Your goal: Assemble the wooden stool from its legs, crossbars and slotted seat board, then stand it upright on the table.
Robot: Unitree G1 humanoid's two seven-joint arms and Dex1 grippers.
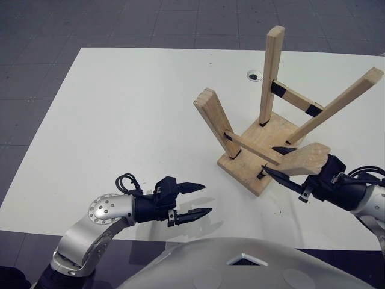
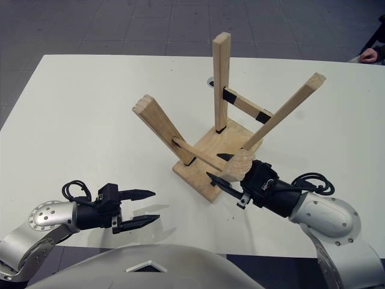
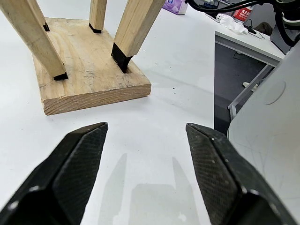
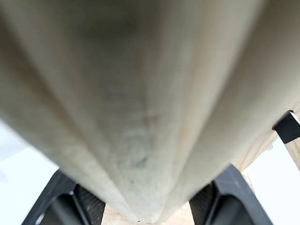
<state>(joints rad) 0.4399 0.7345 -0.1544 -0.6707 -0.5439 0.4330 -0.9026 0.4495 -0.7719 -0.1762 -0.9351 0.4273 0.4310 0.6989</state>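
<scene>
Right gripper (image 1: pixel 271 160) pinches a wooden leg (image 1: pixel 304 159) between its two fingers. The leg lies tilted low toward the right, its lower end at the near corner of the seat board (image 1: pixel 283 127), and the arm comes in from the near right, roughly level over the table (image 1: pixel 120 120). Left gripper (image 1: pixel 206 198) holds nothing, its fingers spread and pointing right just above the table's near edge, left of the board and apart from it. Board lies flat, right of centre, with three other legs (image 1: pixel 271 72) standing up from it and crossbars (image 1: pixel 251 147) between them.
</scene>
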